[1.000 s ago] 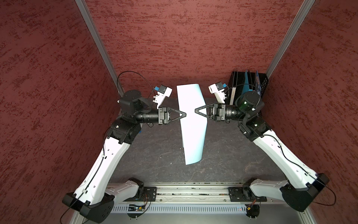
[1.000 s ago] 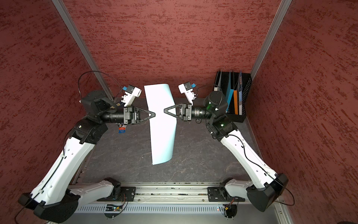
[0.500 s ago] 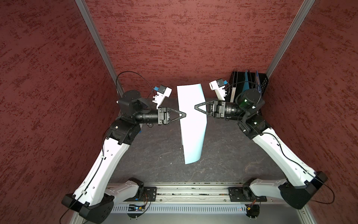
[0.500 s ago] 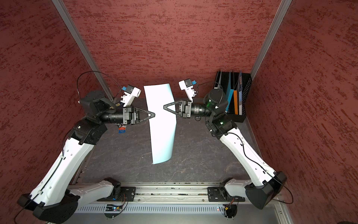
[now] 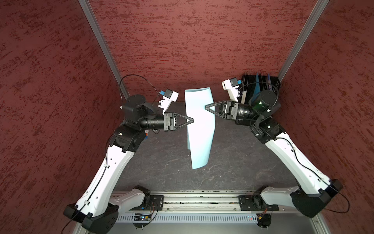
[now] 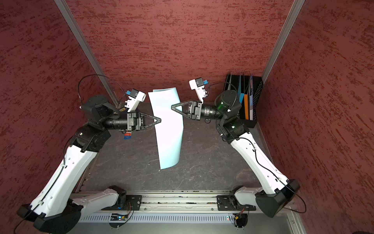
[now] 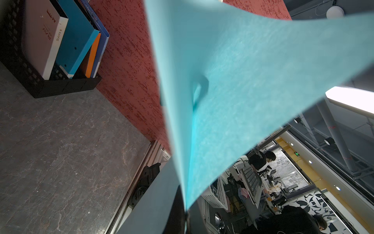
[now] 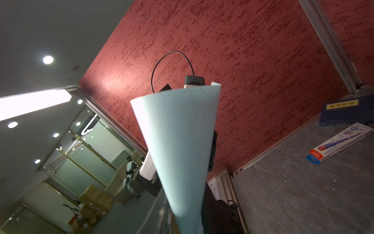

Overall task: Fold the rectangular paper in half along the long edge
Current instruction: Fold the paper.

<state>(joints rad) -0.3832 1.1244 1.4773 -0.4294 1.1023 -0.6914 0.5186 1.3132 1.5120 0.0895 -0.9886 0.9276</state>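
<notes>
rectangular paper [image 5: 200,131] aloft, curled, pinched by left pincer [image 5: 192,121], right pincer [image 5: 206,106]

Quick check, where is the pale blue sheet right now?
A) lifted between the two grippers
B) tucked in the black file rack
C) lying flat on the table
A: the rectangular paper curves in the air, the left gripper shut on one long edge and the right gripper at the curved fold opposite.
</notes>
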